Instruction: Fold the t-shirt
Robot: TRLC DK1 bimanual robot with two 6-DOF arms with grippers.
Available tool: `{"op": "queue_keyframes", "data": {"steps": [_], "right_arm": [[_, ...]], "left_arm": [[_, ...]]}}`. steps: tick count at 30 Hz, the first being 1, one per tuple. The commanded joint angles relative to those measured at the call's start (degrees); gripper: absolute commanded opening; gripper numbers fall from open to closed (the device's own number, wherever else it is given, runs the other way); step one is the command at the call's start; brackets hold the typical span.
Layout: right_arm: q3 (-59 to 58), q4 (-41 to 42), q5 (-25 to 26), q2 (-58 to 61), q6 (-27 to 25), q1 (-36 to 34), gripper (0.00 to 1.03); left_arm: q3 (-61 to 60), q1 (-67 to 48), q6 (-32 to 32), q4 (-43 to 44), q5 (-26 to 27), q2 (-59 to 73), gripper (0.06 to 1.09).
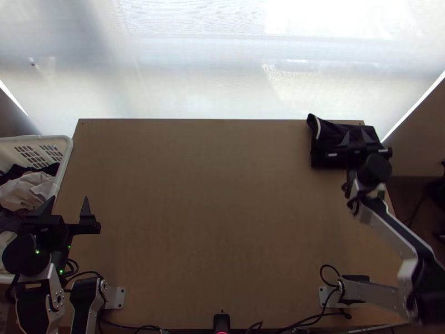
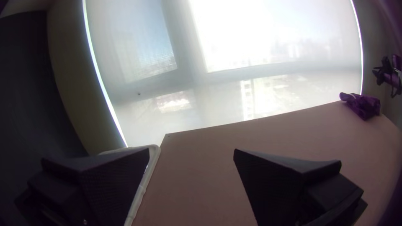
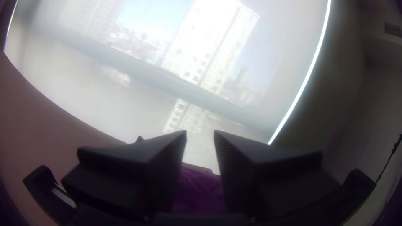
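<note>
The right gripper [image 1: 356, 133], fingers narrowly parted, partly hides the folded black t-shirt [image 1: 329, 139] at the table's [image 1: 211, 211] far right corner. Beside the left edge, a cut-off white plastic basket [image 1: 68, 151] holds rumpled pale cloth [image 1: 28, 189] and dark cloth [image 1: 19, 171]. The left gripper's [image 1: 69, 199] fingers stand wide.

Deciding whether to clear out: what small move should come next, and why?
I'd probably ease the right gripper up and away from the dark cloth: its fingers stand apart over it, and the cloth lies as a compact bundle at the table's far right corner.
</note>
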Motion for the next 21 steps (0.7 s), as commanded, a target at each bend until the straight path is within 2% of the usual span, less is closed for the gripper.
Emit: {"op": "queue_keyframes", "data": {"steps": [1,5,8,9,11,13,17,21], "right_arm": [[20.2,3.5,-2.8,27.8,2.5,-4.3,0.03],[26.2,3.2,-5.0,38.5,1.9,-4.2,0.03],[28.0,1.8,-6.6,43.5,-0.6,-3.1,0.03],[28.0,1.5,-6.7,43.2,-0.7,-2.9,0.03],[30.2,-4.2,-7.2,43.1,-0.9,-2.5,0.03],[30.2,-5.8,-7.3,43.5,-2.8,-2.1,0.03],[28.0,-7.1,-7.3,43.0,-5.4,-1.4,0.03],[24.1,-7.3,-7.3,40.9,-5.3,-1.3,0.03]], "left_arm": [[-1.9,2.4,0.3,-0.1,0.0,-1.6,1.04],[-2.5,3.6,0.5,-0.2,0.0,-1.7,1.04],[-2.5,3.9,0.5,-0.2,-0.1,-1.7,1.04],[-2.6,4.2,0.5,-0.2,0.0,-1.7,1.04],[-2.6,4.4,0.5,-0.2,0.0,-1.5,1.04],[-2.7,4.4,0.5,-0.1,0.0,-1.4,1.04],[-2.7,4.5,0.6,-0.1,0.0,-1.0,1.04],[-2.5,5.1,1.3,-0.2,-0.1,-0.9,1.04]]}}
